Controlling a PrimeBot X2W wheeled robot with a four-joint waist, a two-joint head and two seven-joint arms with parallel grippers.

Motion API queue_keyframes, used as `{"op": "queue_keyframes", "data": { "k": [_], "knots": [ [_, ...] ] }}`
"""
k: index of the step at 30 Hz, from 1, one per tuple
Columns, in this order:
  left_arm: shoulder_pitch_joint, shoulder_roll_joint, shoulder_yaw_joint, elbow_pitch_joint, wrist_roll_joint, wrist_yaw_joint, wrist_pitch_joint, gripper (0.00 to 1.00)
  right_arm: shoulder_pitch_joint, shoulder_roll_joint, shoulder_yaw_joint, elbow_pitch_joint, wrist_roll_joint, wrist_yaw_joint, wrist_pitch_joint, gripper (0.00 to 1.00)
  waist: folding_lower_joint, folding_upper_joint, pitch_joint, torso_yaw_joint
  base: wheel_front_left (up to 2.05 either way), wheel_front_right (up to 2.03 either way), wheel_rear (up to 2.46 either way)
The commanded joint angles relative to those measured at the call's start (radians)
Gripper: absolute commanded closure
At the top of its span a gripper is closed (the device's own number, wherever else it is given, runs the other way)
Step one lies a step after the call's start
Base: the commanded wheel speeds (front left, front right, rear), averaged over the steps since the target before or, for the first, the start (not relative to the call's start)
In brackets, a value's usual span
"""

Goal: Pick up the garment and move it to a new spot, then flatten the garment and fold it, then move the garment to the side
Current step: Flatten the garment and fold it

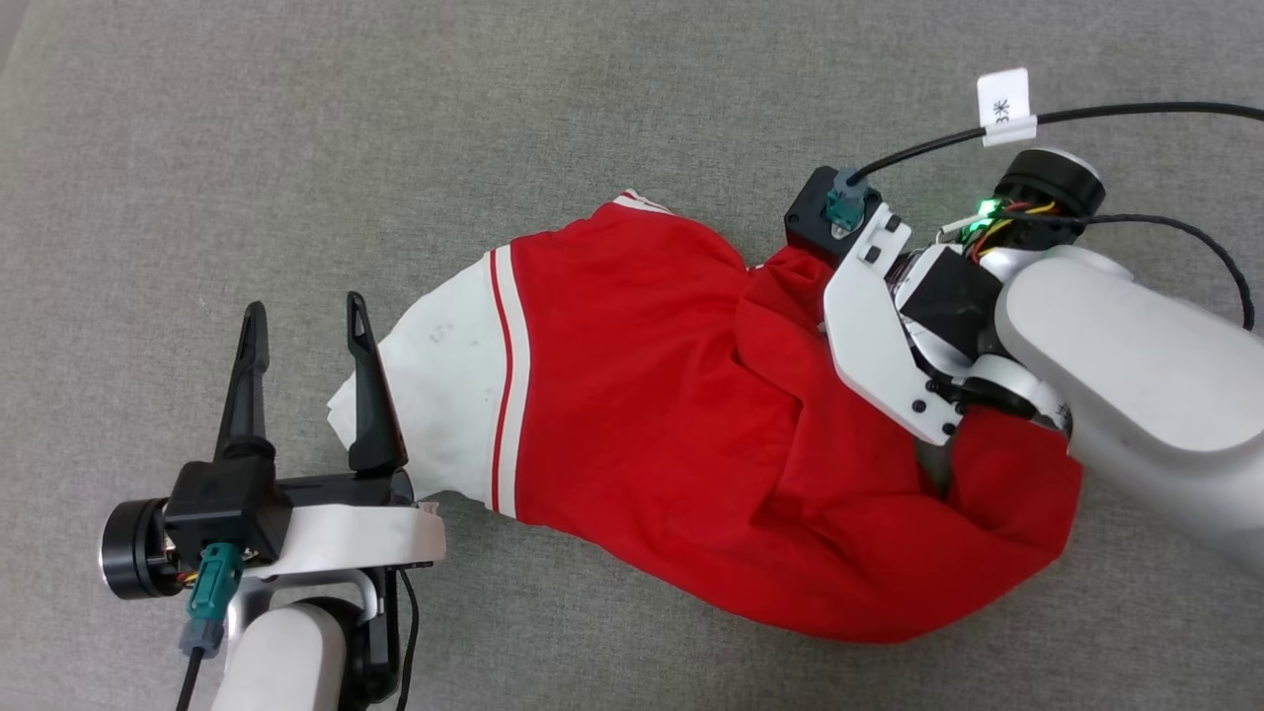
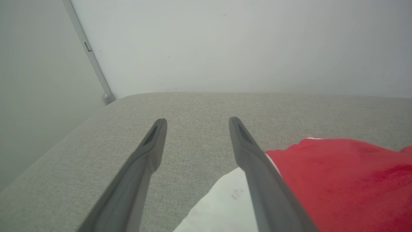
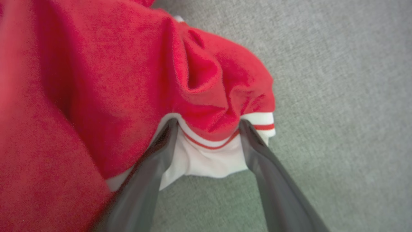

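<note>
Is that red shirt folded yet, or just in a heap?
In a heap: the red shirt lies bunched and wrinkled on the grey surface, one white sleeve sticking out.

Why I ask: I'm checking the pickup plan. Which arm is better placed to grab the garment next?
Probably right: the right tool, open, straddles a bunched fold of the garment; the left tool stands open at the edge of a white sleeve, over grey surface.

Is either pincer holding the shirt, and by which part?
Nothing is held: the right pincer straddles a bunched red fold of the garment, open; the left pincer is open, empty.
</note>
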Motion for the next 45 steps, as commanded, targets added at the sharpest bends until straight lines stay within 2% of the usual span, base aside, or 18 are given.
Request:
{"op": "queue_keyframes", "data": {
  "k": [1,2,9,14,21,28,32,36,40,41,42,45],
  "knots": [
    [-0.001,-0.008,0.014,0.004,0.010,-0.010,-0.003,0.00,0.119,0.003,0.063,0.020,-0.005,0.006,0.022,0.52,0.0000,0.0000,-0.004,-0.005,0.00,0.00,0.00],
    [0.004,-0.014,0.023,0.008,0.016,-0.016,-0.003,0.00,0.119,-0.002,0.063,0.016,-0.008,0.006,0.005,1.00,0.0000,0.0000,-0.009,-0.010,0.00,0.00,0.00],
    [0.038,-0.035,0.079,0.022,0.056,-0.054,-0.003,0.00,-0.011,-0.037,0.034,-0.034,-0.001,0.003,-0.220,1.00,0.0000,0.0000,-0.081,-0.062,0.00,0.00,0.00],
    [0.069,-0.043,0.108,0.019,0.076,-0.072,-0.003,0.00,-0.044,-0.123,0.036,-0.110,0.015,0.003,-0.320,1.00,0.0000,0.0000,-0.143,-0.106,0.00,0.00,0.00],
    [0.113,-0.051,0.133,0.008,0.094,-0.090,-0.003,0.00,-0.014,-0.310,0.015,-0.235,0.102,0.003,-0.323,1.00,0.0000,0.0000,-0.179,-0.148,0.00,0.00,0.00],
    [0.122,-0.061,0.140,0.005,0.105,-0.108,-0.003,0.00,0.097,-0.480,-0.020,-0.239,0.186,0.003,-0.261,1.00,0.0000,0.0000,-0.172,-0.156,0.00,0.00,0.00],
    [0.115,-0.066,0.141,0.013,0.112,-0.117,-0.003,0.00,0.198,-0.479,-0.028,-0.149,0.245,0.003,-0.249,1.00,0.0000,0.0000,-0.160,-0.156,0.00,0.00,0.00],
    [0.098,-0.071,0.139,0.023,0.116,-0.126,-0.003,0.00,0.301,-0.421,-0.015,-0.020,0.276,0.003,-0.254,1.00,0.0000,0.0000,-0.154,-0.150,0.00,0.00,0.00],
    [0.095,-0.071,0.145,0.040,0.122,-0.133,-0.003,0.00,0.355,-0.355,-0.026,0.054,0.281,0.003,-0.318,1.00,0.0000,0.0000,-0.169,-0.154,0.00,0.00,0.00],
    [0.101,-0.068,0.153,0.047,0.125,-0.133,-0.003,0.00,0.348,-0.335,-0.059,0.065,0.277,0.003,-0.379,0.80,0.0000,0.0000,-0.183,-0.162,0.00,0.00,0.00],
    [0.104,-0.066,0.156,0.051,0.127,-0.136,-0.003,0.00,0.339,-0.332,-0.076,0.066,0.266,0.003,-0.412,0.00,0.0000,0.0000,-0.192,-0.167,0.00,0.00,0.00],
    [0.112,-0.057,0.169,0.061,0.129,-0.142,-0.003,0.00,0.323,-0.348,-0.119,0.062,0.218,0.003,-0.508,0.00,0.0000,0.0000,-0.218,-0.183,0.00,0.00,0.00]
  ]
}}
